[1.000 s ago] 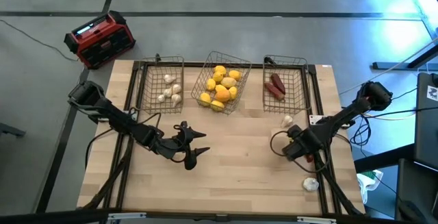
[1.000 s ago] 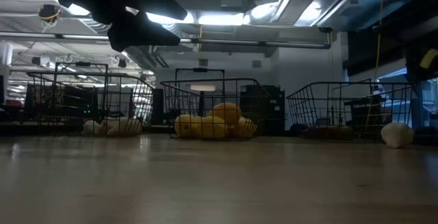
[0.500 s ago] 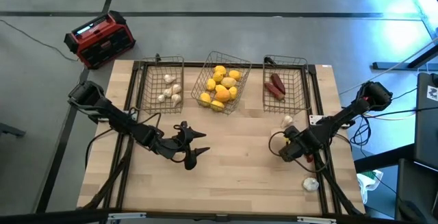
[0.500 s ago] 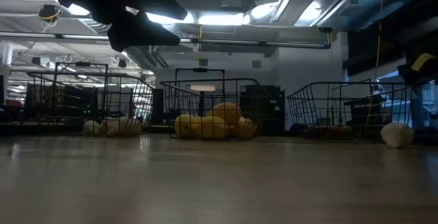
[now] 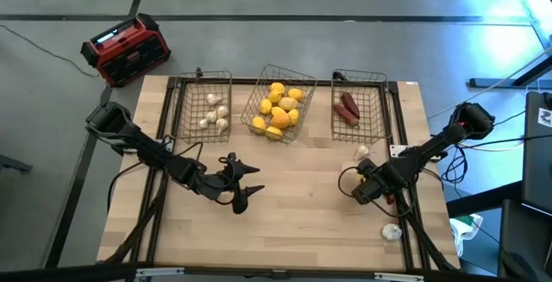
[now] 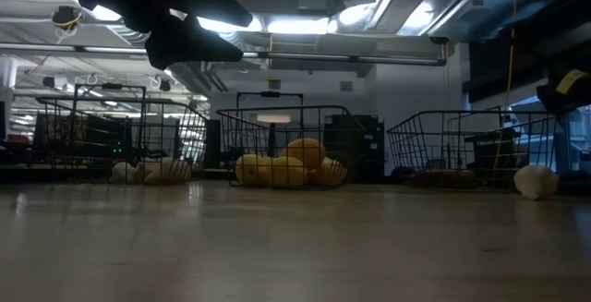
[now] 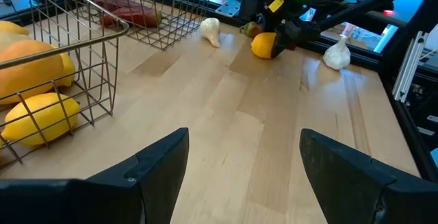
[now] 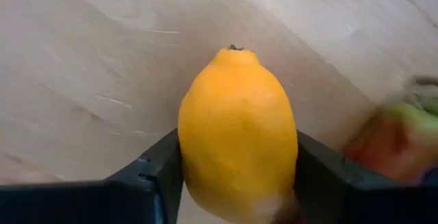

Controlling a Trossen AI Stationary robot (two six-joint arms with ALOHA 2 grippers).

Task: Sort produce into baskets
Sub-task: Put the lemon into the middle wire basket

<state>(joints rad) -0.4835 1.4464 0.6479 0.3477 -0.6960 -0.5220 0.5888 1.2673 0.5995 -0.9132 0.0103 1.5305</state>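
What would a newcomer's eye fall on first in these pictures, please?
Probably the yellow oval lemon gripped between the right gripper's dark fingers, low on the table's right side. Next, the three dark wire-mesh baskets along the far edge, the middle basket heaped with yellow and orange fruit. The left gripper waits open at mid-table.

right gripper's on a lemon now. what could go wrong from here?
1. Right gripper has its fingers against both flanks of the lemon, a rounded, tapering shape; it may squirt out on the lift.
2. A white bulb lies between the gripper and the baskets; a low carry could knock it.
3. The middle basket is already heaped with yellow fruit; a dropped lemon might bounce or roll off the pile.
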